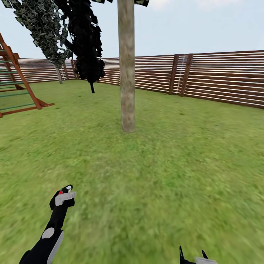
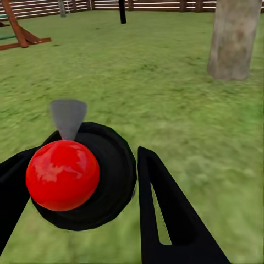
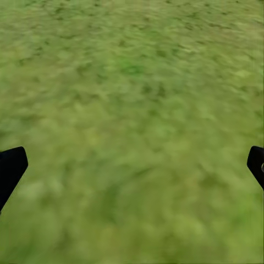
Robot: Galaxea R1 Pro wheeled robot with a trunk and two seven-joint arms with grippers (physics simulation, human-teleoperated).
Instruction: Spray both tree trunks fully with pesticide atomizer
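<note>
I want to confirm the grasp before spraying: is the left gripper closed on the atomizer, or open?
Shut on it: the left gripper's fingers flank the atomizer, its red ball between them.

No readable text, labels, brands, numbers or signs anywhere.

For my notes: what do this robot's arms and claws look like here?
The left arm is glossy black with pale grey panels, including a rounded patch. The left claw has a grey bracket at the wrist; its fingers are black, tapered, with a slot. The right claw has pointed black fingertips above a grey piece.
</note>
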